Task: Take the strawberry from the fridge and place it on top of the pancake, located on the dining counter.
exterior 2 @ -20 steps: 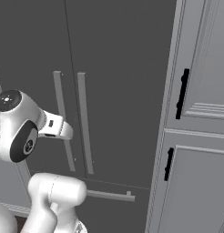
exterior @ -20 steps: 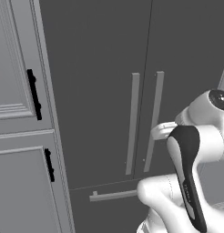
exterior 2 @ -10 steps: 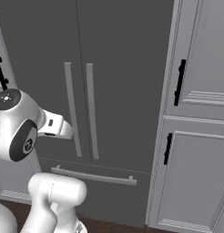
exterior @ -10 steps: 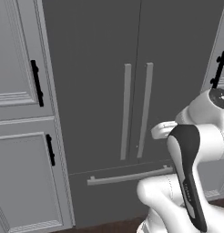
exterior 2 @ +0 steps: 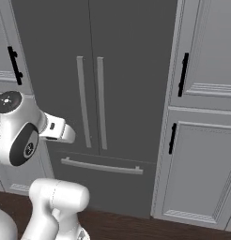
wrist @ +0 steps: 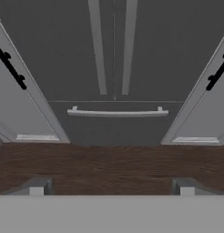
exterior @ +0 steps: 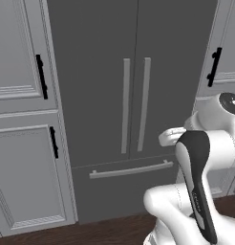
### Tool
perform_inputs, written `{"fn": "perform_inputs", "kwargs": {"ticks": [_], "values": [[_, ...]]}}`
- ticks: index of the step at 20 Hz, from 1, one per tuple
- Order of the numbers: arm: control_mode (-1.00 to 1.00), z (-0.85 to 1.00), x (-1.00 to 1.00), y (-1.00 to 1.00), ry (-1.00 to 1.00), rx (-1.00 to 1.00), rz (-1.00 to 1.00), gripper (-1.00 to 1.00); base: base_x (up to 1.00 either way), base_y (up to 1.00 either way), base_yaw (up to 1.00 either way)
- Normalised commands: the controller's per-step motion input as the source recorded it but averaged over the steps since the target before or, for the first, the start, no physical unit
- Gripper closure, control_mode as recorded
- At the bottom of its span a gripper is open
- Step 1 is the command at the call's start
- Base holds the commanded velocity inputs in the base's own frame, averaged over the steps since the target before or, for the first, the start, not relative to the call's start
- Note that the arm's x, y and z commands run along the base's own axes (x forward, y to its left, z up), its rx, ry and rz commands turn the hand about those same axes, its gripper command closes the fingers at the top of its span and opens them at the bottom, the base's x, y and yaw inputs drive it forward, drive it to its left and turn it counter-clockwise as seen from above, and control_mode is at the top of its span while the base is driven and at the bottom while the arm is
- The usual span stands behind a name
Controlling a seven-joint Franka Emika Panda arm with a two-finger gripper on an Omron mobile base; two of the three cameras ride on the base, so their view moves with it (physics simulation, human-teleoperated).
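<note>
One fridge [exterior: 114, 95], doors shut, two bar handles, one drawer handle; gripper [wrist: 111, 187] spread wide, empty.

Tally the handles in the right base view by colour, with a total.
Grey bar handles on the fridge: 3, two upright door handles and one level drawer handle
Black cabinet handles: 3
Total: 6

Dark grey fridge [exterior: 114, 95] with paler grey bar handles [exterior: 136, 103] — light grey cabinets [exterior 2: 202, 117], black handles [exterior 2: 183, 74] — dark brown wood-grain floor [wrist: 109, 166].
</note>
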Motion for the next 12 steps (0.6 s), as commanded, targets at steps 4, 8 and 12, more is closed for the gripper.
{"fn": "perform_inputs", "kwargs": {"ticks": [4, 8, 12], "values": [[1.00, 0.00, 0.00, 0.00, 0.00, 0.00, 0.00, -1.00, -0.34, 0.00, 0.00], [-1.00, 0.00, 0.48, 0.00, 0.00, 0.00, 0.00, -1.00, 0.00, 0.00, 0.00], [-1.00, 0.00, 1.00, -0.02, 0.00, 0.00, 0.00, -1.00, 0.00, 0.00, 0.00]]}}
